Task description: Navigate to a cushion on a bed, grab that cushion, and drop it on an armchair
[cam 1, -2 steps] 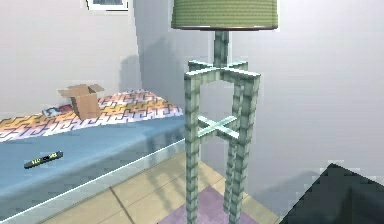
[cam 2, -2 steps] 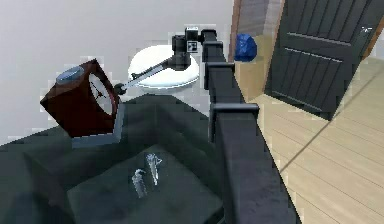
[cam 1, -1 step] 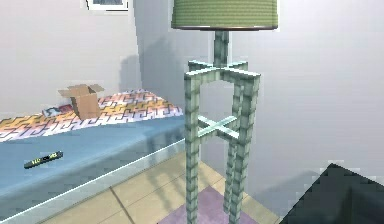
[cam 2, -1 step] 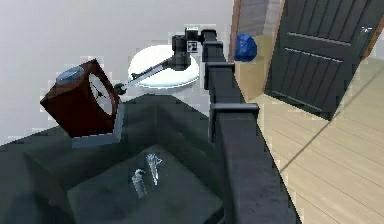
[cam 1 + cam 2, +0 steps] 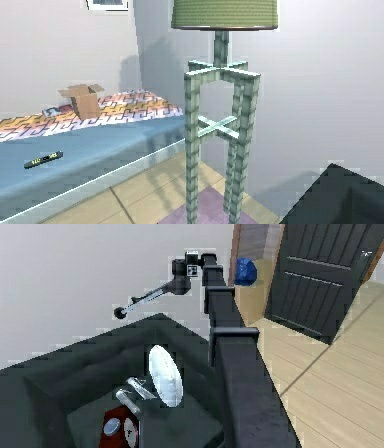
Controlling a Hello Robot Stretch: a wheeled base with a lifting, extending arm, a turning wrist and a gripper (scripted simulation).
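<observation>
White cushion (image 5: 165, 374) seen on armchair (image 5: 60, 374) seat — drop judged done. Nothing held by gripper (image 5: 128, 308); jaw state cannot be told. Arm (image 5: 230, 344) to be retracted straight — kept clear of cushion.

Arm (image 5: 235, 354): dark square bar, comes up from the bottom edge of the arm side view just right of centre and runs far out, leaning slightly left. Stepped segments are visible along it, the near one thickest. Two white squares (image 5: 207, 257) with black marks sit at the far end. Wrist (image 5: 186, 269) is a dark block just left of them. End effector (image 5: 122, 310) points left and down from the wrist. Thin fingers (image 5: 150, 296) slope toward the near left and end in small dark tips. Nothing hangs at the tips, so it holds nothing.
</observation>
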